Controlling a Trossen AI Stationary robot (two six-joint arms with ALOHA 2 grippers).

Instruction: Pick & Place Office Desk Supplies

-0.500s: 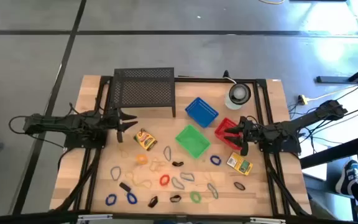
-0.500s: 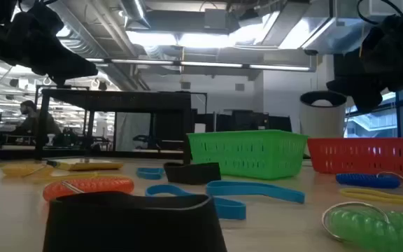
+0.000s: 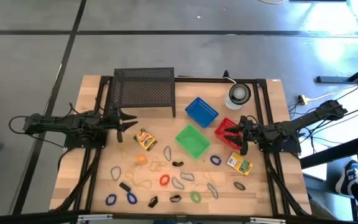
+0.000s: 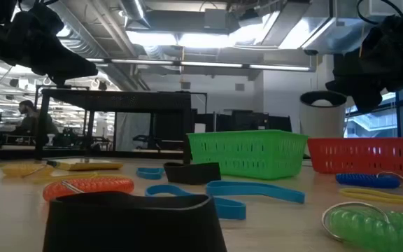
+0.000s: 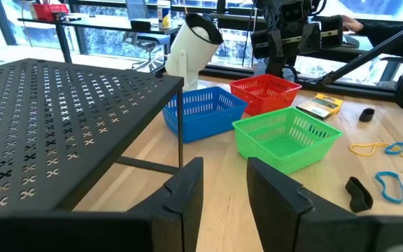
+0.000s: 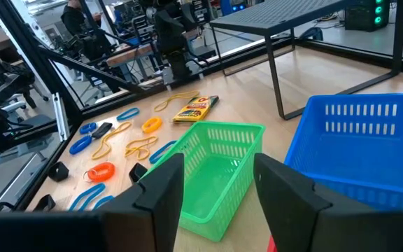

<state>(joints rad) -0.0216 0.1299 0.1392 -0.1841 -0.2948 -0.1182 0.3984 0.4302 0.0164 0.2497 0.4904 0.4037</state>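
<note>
Wooden counter [image 3: 98,186] carries all the supplies loose along its near half, and nothing is in a basket yet. Both arms hover apart from them: the left gripper [image 3: 129,124] just beside the black mesh rack [image 3: 144,91], the right gripper [image 3: 234,134] over the red basket [image 3: 224,129]. Each is parted and empty, as the wrist views show.

To start well, I would judge it best that each arm takes its own side: the left drops onto the crayon packet [image 3: 145,139] close below it, the right onto the second packet [image 3: 239,164]. The thin loops lie flat, so fingers must come down straddling one strand and close low against the wood; tangled tan bands [image 3: 143,184] need a pick at an outer edge.

Counted from above: three baskets, blue [image 3: 201,111], green [image 3: 192,140] and red; two packets; roughly four black bands [image 3: 125,186]; around a dozen or more loops, too small to number exactly.
</note>
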